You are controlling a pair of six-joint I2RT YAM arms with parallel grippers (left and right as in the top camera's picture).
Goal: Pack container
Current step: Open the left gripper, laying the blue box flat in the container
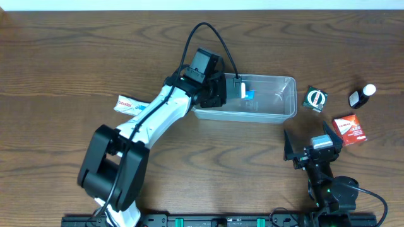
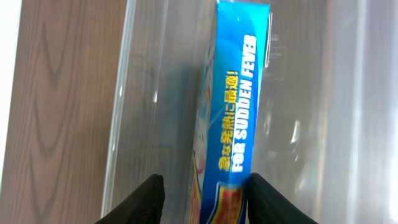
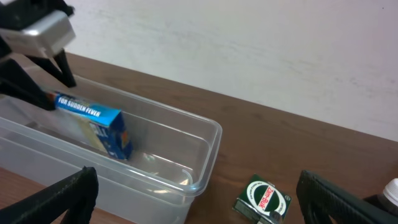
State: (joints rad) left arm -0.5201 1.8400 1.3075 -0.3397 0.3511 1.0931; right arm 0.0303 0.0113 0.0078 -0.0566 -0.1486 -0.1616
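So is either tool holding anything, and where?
Seemingly nothing: left tool straddles an end of the blue box in the container, gap one side; right tool empty.

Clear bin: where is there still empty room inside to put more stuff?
Free: the right half of the clear bin, between the blue box and the right end wall. Crowded: its left end, where the left gripper straddles the blue box. Outside its right end, green tin, black bottle and red box cluster.
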